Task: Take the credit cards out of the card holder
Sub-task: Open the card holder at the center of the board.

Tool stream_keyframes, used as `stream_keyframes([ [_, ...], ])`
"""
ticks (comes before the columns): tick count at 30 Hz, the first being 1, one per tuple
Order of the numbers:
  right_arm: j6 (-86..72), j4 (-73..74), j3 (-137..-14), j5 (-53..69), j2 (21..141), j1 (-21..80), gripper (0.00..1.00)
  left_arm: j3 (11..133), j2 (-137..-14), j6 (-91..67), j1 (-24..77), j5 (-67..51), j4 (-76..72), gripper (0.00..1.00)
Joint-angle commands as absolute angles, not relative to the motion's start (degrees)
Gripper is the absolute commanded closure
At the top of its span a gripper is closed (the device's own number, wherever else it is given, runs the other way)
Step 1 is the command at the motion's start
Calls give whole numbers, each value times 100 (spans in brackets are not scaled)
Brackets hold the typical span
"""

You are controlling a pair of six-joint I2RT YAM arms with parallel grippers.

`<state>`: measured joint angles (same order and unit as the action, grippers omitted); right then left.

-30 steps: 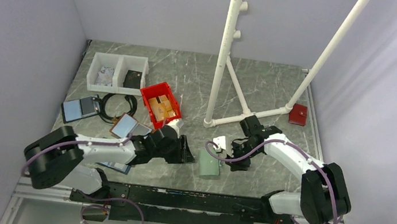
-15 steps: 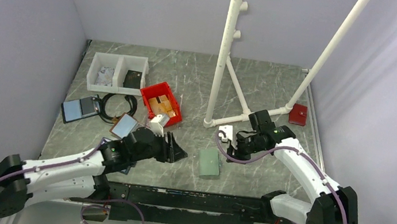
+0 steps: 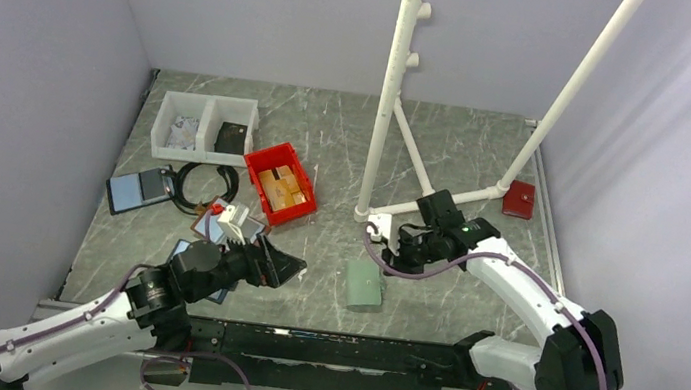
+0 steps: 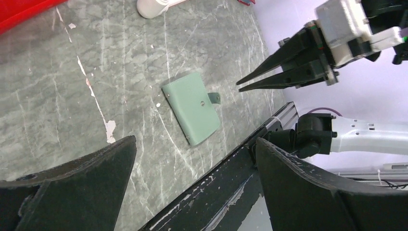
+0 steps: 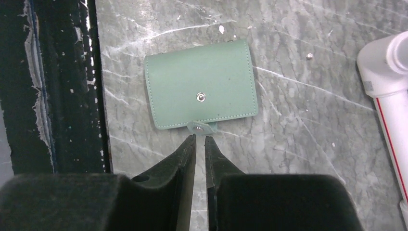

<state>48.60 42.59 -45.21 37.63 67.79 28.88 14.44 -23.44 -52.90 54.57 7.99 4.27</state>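
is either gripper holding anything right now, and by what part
Nothing is held. The left gripper is wide open; the right gripper, nearly shut, hovers over the closed card holder's tab.

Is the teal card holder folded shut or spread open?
Folded shut: the card holder lies flat, outer cover and snap stud facing up, no cards visible.

card holder (image 3: 365, 285) flat on table (image 3: 328, 142) | between both arms | bin (image 3: 279, 183) behind-left

surface: grey marble table (image 3: 329, 132) | on it: closed card holder (image 3: 365, 285), red bin (image 3: 280, 183), white tray (image 3: 206, 126)
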Motion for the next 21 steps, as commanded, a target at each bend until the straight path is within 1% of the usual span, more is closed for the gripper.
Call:
stream_keyframes([
  [1,4513,3835,-4697,3298,7038,3215,86,1655,-2263,-4851,5449,625,533,1],
  [5,4424,3805,-4765,3021,7284,3393,86,2001,-2695,-4268,5451,277,553,1],
  [9,4408,3828,-4807,2922,7470,3518,86,1985,-3263,-3893,5449,-205,-120,3],
  [11,4403,3803,-4788,2896,7495,3549,86,1914,-3579,-3769,5449,-425,-499,1],
  [14,4419,3772,-4781,2815,7578,3638,86,1701,-4033,-3689,5458,-646,-1130,1],
  [18,4413,3740,-4815,2686,7773,3758,86,1478,-4450,-3600,5488,-749,-1767,5],
  [19,4412,3736,-4824,2659,7822,3780,86,1427,-4541,-3505,5513,-769,-1882,7],
  [21,4427,3753,-4825,2636,7900,3831,86,1362,-4630,-3246,5656,-734,-2098,7],
])
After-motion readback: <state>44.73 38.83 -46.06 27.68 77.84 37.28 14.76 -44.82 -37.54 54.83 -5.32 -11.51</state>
